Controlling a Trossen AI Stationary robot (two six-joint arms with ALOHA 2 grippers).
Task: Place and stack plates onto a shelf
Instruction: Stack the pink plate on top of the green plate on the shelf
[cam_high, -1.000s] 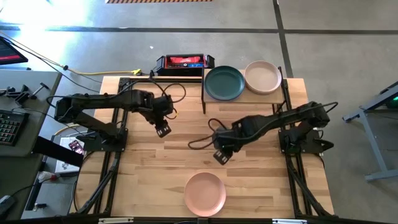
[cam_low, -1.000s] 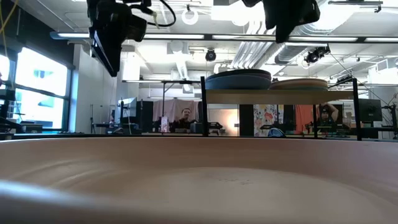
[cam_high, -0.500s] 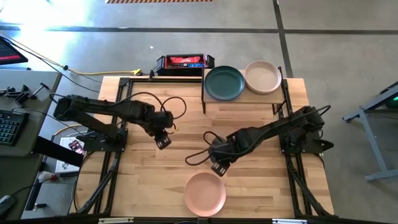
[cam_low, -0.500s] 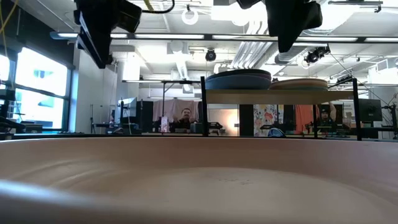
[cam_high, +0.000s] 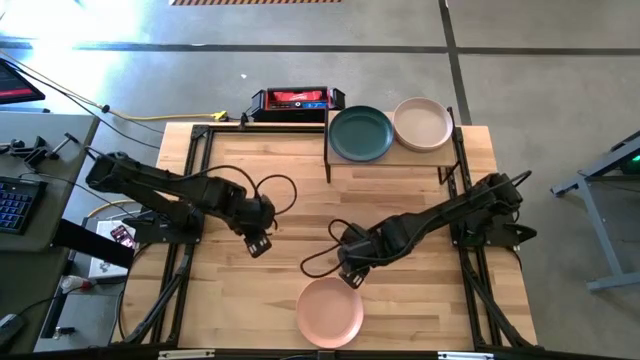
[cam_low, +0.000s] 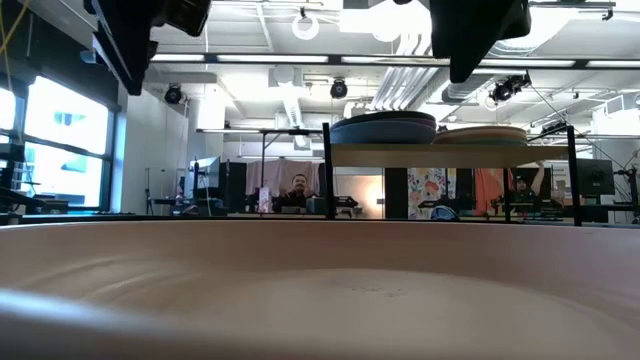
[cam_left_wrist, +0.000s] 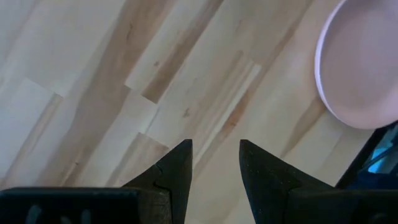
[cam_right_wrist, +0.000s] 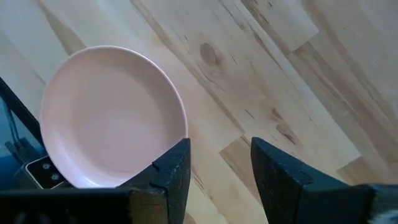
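Pink plate (cam_high: 329, 311) flat on the table (cam_high: 240, 290) near the front edge, open side up. Round, so no long way to point. Right gripper (cam_high: 351, 279) well above the plate's back rim, fingers (cam_right_wrist: 171, 168) a little apart, holding nothing. Left gripper (cam_high: 257, 246) over bare wood, well apart from the plate, fingers (cam_left_wrist: 174, 168) a little apart too, holding nothing. On the shelf (cam_high: 390, 159) at the back: dark teal plate (cam_high: 361, 133) beside a beige plate (cam_high: 422, 123), both flat.
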